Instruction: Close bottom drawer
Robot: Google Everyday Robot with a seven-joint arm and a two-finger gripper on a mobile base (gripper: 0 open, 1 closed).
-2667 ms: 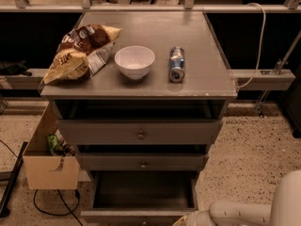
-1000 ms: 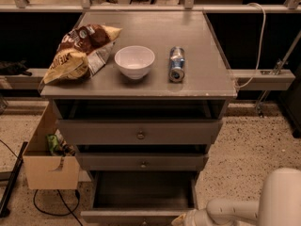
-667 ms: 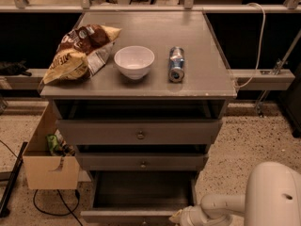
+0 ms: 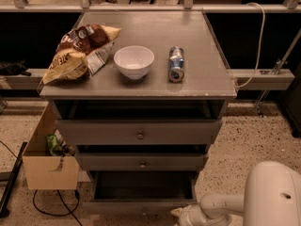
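The bottom drawer (image 4: 141, 206) of the grey cabinet stands pulled out, its dark inside showing behind a low flat grey front. Above it are the middle drawer (image 4: 141, 163) with a small knob and the tall-fronted top drawer (image 4: 139, 133) with a larger knob. My gripper (image 4: 181, 214) is at the bottom edge of the camera view, right at the front right end of the bottom drawer's front. My white arm (image 4: 263, 199) reaches in from the lower right.
On the cabinet top (image 4: 197, 74) lie a chip bag (image 4: 77, 53), a white bowl (image 4: 134, 60) and a can on its side (image 4: 176, 64). A cardboard box (image 4: 47, 159) stands on the floor left of the cabinet, with black cables beside it.
My arm has swung left in the lower right corner. The gripper has stayed by the drawer's right front end. The bottom drawer looks pushed in a little.
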